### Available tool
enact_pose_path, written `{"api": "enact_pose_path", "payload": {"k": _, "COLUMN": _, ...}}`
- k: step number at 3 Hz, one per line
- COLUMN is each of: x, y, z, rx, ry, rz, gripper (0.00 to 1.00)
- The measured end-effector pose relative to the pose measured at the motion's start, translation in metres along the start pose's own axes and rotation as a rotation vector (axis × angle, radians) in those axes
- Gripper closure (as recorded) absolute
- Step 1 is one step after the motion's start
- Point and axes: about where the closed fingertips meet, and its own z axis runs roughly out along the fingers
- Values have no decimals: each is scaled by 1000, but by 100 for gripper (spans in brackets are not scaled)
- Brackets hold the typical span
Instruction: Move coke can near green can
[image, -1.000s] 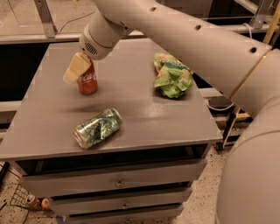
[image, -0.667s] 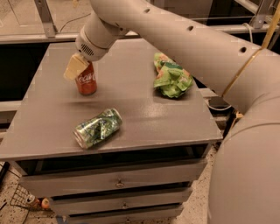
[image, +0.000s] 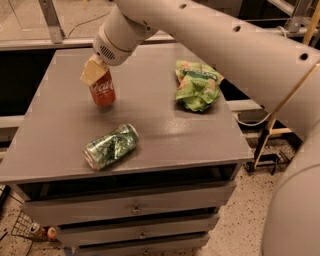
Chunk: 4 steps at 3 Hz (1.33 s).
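The red coke can (image: 103, 91) stands slightly tilted at the back left of the grey table (image: 165, 135). My gripper (image: 97, 76) comes down on it from above. One tan finger (image: 93, 73) lies against the can's upper left side, and the gripper is closing on the can. The green can (image: 111, 146), dented and mottled, lies on its side near the table's front left, a short way in front of the coke can and apart from it.
A bright green snack bag (image: 196, 85) lies crumpled at the back right of the table. My white arm (image: 215, 35) spans the upper right of the view. Drawers sit under the table top, and the floor lies to the right.
The gripper and the coke can have shifted slightly to the right, and the can now leans a little. The green can and the snack bag have not moved.
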Motion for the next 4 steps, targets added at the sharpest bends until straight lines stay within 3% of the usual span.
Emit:
{"api": "enact_pose_path", "payload": {"k": 1, "x": -1, "y": 12, "z": -29, "rx": 31, "ry": -5, "rz": -23, "gripper": 99}}
{"api": "enact_pose_path", "payload": {"k": 3, "x": 4, "y": 67, "z": -40, "rx": -28, "ry": -5, "rz": -23, "gripper": 100}}
{"api": "enact_pose_path", "payload": {"k": 4, "x": 10, "y": 82, "z": -36, "rx": -39, "ry": -6, "rz": -11, "gripper": 100}}
